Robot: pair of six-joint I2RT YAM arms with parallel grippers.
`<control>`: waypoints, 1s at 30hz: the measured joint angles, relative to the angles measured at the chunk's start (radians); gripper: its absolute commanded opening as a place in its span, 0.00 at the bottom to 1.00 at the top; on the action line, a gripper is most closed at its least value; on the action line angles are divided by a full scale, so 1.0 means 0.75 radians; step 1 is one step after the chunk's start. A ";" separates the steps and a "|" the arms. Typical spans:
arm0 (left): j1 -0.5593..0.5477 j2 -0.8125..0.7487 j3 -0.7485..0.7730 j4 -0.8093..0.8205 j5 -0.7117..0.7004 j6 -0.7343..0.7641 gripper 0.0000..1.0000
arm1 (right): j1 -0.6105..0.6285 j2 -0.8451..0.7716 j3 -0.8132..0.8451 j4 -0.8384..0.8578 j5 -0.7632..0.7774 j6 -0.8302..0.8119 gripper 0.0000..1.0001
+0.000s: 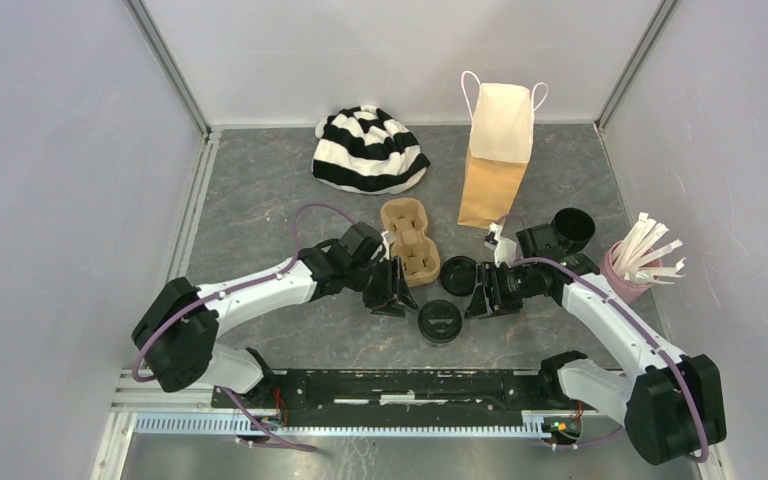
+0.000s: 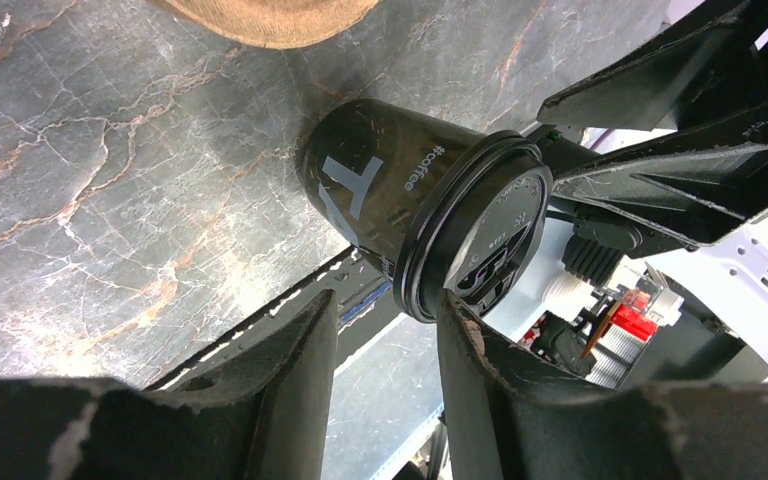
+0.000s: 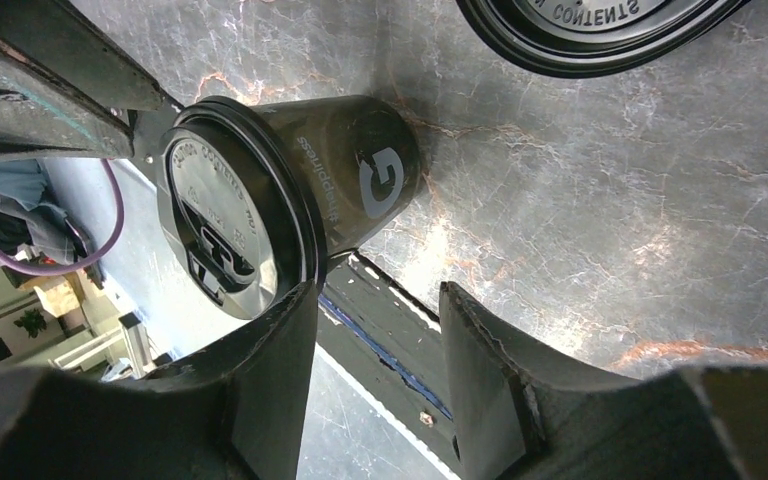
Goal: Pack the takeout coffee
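Nearest the arm bases, a lidded black coffee cup [image 1: 440,322] stands upright on the grey marbled desk [image 1: 260,210], its flat black lid seated on the rim. It sits between the two arms' tips and slightly nearer than both.

The left arm [image 1: 260,290] reaches in from the left. The left jaws are spread apart with nothing between them, and the cup is just beyond their tips. The right arm [image 1: 610,320] reaches in from the right. The right jaws are likewise released and grasp nothing, and the same cup lies just ahead of them.

Just behind that cup, between the two sets of jaws, lies a round black lid [image 1: 457,275]. Whether a cup stands under it cannot be told.

To its left is the brown cardboard carrier [image 1: 410,240], beside the left wrist.

Farther right, a second black cup [image 1: 572,228] shows an open mouth, near a pink cup [image 1: 620,278] holding white sticks.

At the back stand the brown paper bag [image 1: 495,170], upright and open, and a black-and-white striped hat [image 1: 370,150] to its left.
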 measured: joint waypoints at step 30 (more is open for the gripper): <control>-0.031 0.089 0.037 -0.017 0.011 0.002 0.39 | -0.003 0.015 -0.084 0.127 -0.150 0.028 0.50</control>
